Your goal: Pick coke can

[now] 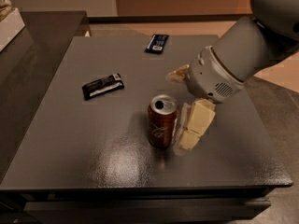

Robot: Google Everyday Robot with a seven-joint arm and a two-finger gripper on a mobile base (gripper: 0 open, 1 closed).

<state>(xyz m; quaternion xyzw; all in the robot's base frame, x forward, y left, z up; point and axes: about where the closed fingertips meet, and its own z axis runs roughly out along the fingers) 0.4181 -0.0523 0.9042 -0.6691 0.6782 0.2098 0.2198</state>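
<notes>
The coke can (162, 121) stands upright on the dark grey table (93, 143), near the middle front. It is red-brown with white script and a silver top. My gripper (180, 109) hangs from the grey arm that comes in from the upper right, and it sits just right of the can. One cream finger (196, 125) points down beside the can's right side, very close to it. The other finger (177, 73) shows farther back, behind the can. The jaws stand wide apart and hold nothing.
A flat black snack packet (103, 86) lies left of the can. Another dark packet (156, 43) lies near the table's far edge. A dark counter (42, 36) adjoins on the left. The table's front edge runs well below the can.
</notes>
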